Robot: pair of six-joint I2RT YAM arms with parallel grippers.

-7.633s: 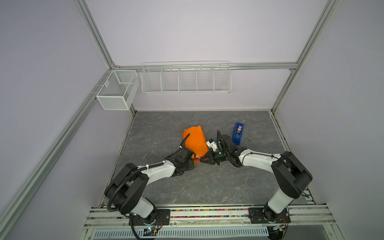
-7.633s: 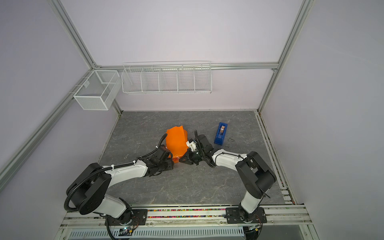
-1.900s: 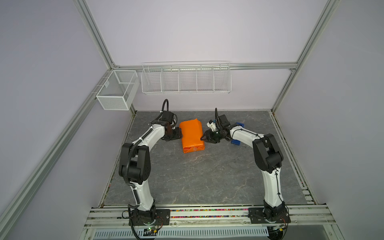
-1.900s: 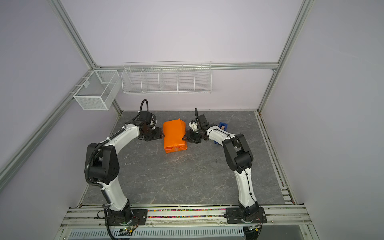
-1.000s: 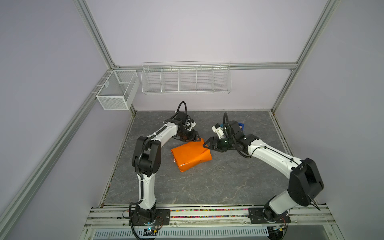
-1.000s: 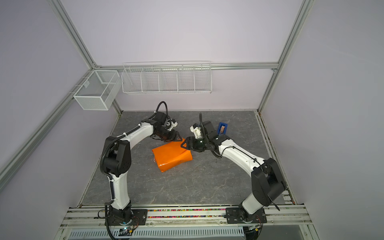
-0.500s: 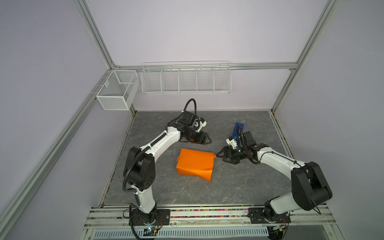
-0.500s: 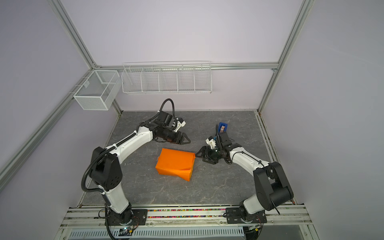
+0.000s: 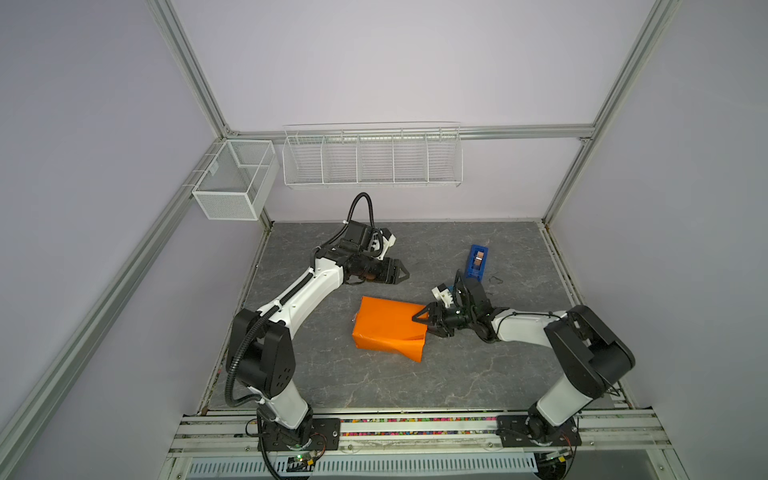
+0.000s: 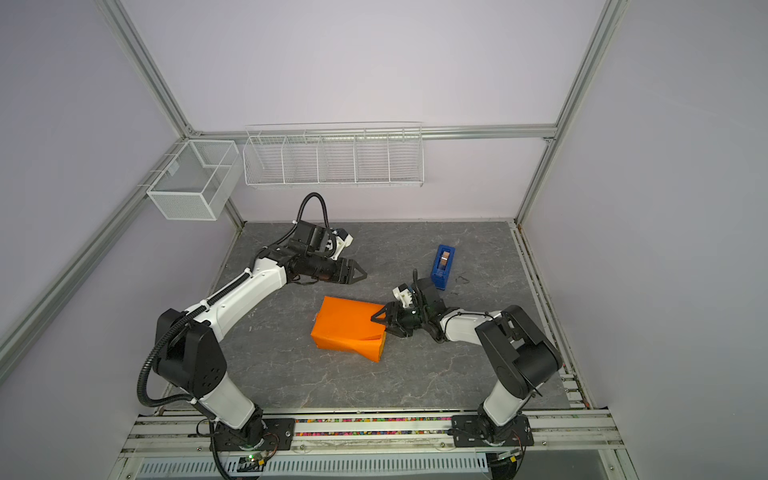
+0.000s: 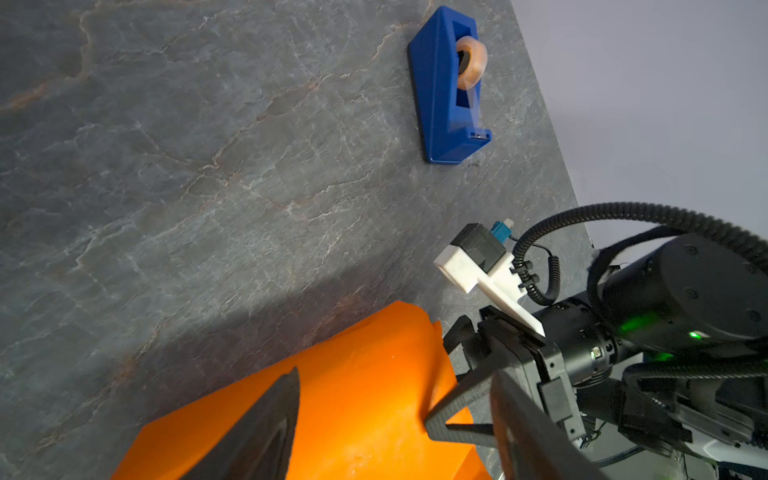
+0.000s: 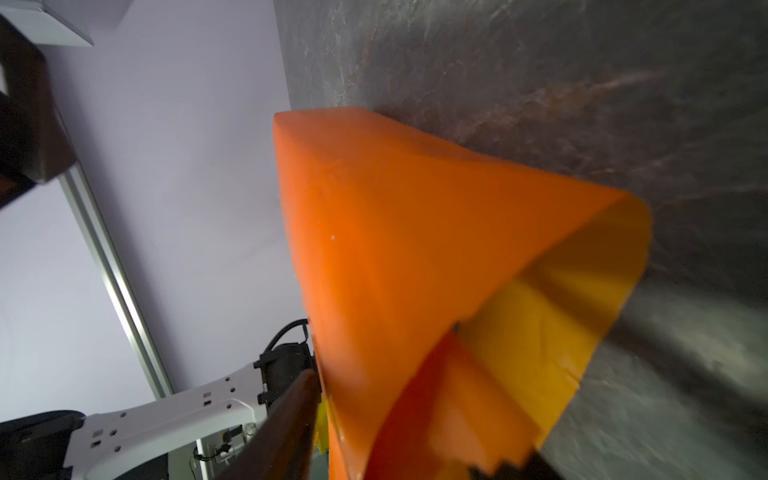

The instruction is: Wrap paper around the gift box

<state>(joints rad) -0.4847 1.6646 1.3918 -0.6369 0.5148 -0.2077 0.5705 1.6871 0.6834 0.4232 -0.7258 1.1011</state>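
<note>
**Right hand at the parcel's open end**

Mid-way across the grey stone-patterned tabletop (image 9: 374, 382): a large orange sheet of thin wrapping paper (image 9: 386, 328), folded into a long parcel. Long axis left to right, right end slanting toward the near side. No sight of the gift box, presumably inside.

Black two-fingered right hand (image 9: 420, 326) at the open right end, fingers astride the loose mouth of the paper. Cannot tell whether clenched on it yet.

Left hand (image 9: 402, 270) released and empty, on the far-left side, apart from the parcel.

Likely a fold for the right hand, the nearer one.

Bare room near and left. Narrow blue plastic tape dispenser (image 9: 478, 262) far right, clear of the parcel.
</note>
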